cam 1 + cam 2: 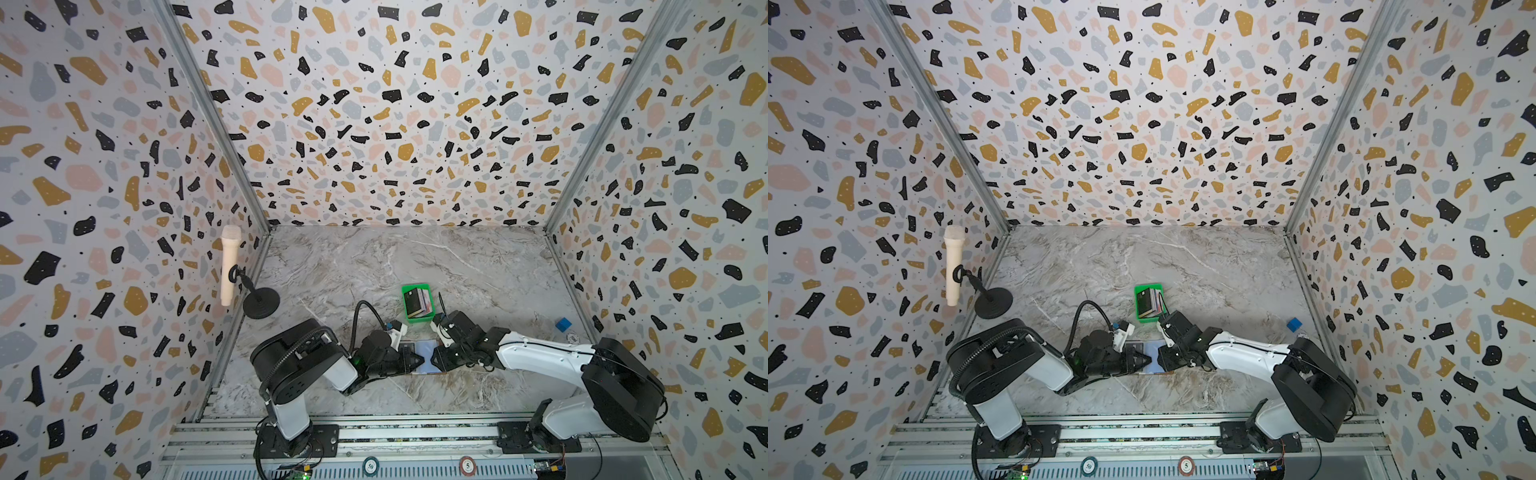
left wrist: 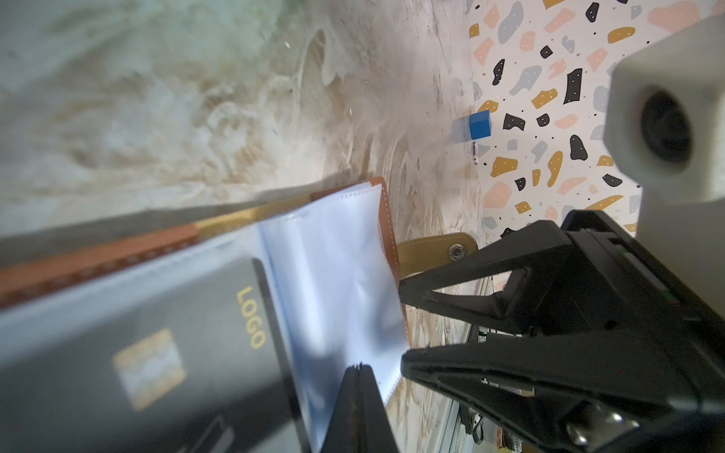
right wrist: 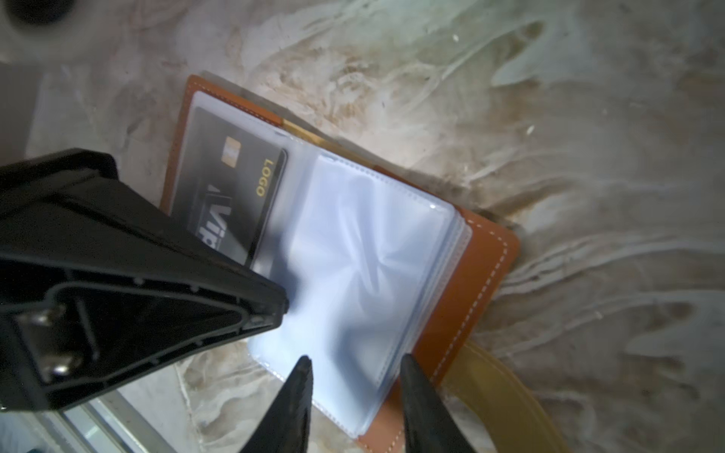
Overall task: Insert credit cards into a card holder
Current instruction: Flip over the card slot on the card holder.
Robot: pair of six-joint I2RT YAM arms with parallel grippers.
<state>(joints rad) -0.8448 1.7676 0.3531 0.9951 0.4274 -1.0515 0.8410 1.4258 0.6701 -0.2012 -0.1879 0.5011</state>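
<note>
Grey marble-patterned tabletop [image 1: 374,266]: carries all items.

Open tan-brown leather booklet-style card holder [image 3: 486,274]: lies flat with its clear sleeves up and serves as the reference. Its snap tab [image 2: 435,251] sticks out on the right arm's side.

Left gripper [image 1: 419,360]: over the card holder's middle. Fingers [image 2: 359,396] are pressed fully together, tip resting on a clear sleeve. Cannot tell whether a sheet is pinched.

Right gripper [image 3: 355,362]: at the card holder's tab-side edge. Fingers [image 3: 416,392] are partly apart over the sleeves' free edge, with nothing clamped between them.

Small green plastic tray [image 1: 415,286]: just behind the card holder, not touching it.

Stack of mixed-colour plastic credit cards [image 1: 415,303]: on edge inside the tray.

1 black "LOGO" card [image 3: 235,184]: inside the card holder's sleeve on the left arm's side.
</note>
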